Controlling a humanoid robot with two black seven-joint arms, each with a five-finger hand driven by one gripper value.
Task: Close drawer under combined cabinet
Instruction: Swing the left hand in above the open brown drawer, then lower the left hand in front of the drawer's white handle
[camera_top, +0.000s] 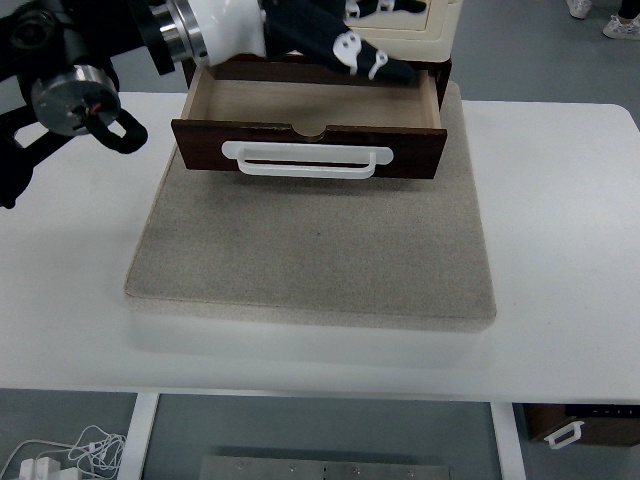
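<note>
The dark brown drawer (310, 150) stands pulled out from under the cream cabinet (405, 25) at the top middle. Its front carries a white handle (307, 160), and its pale wooden inside (300, 103) holds nothing. My left hand (375, 62), black with white joints, reaches in from the upper left on a white forearm (225, 25). It lies stretched over the drawer's back edge, in front of the cabinet, fingers extended and holding nothing. It is well behind the handle. Part of the hand is hidden by the picture's top edge.
Cabinet and drawer sit on a beige mat (310, 250) on the white table (570, 220). Black robot joints (75, 100) hang over the table's left side. Under the table lie white cables (70, 455) and a brown box with a white handle (580, 428). Shoes (620, 25) show top right.
</note>
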